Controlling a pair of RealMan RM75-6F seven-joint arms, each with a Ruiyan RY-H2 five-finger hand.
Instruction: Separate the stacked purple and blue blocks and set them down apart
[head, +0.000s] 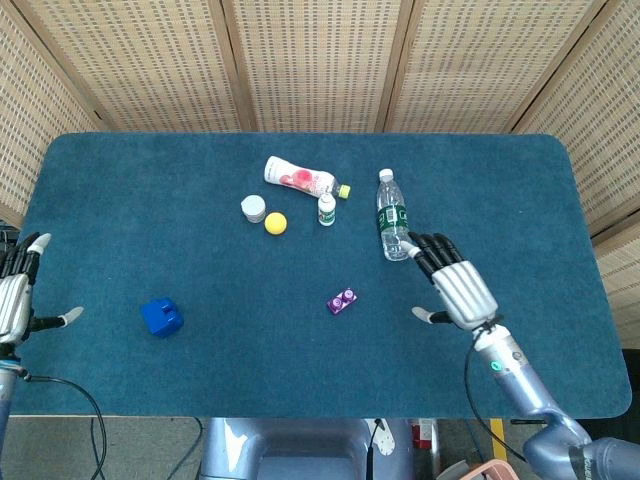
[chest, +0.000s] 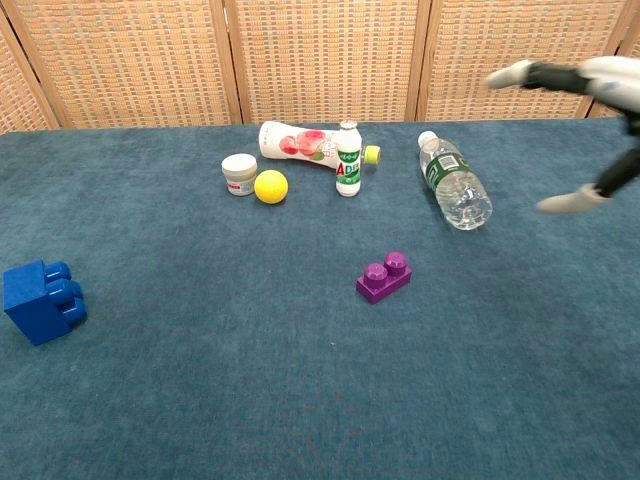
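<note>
While both blocks lie apart, left robot hand (head: 14, 300) overhangs table edge (head: 30, 405).

This looks like a robot test room or lab, not a home. A table (head: 300, 380) covered in blue felt stands against folding woven-cane screens (head: 310, 60) that close off the background, and cables (head: 110, 425) hang below its front edge. On it lie loose test items: a water bottle (head: 394, 229), a ball (head: 275, 223), a small jar (head: 254, 208) and toy blocks (chest: 384, 277).
</note>
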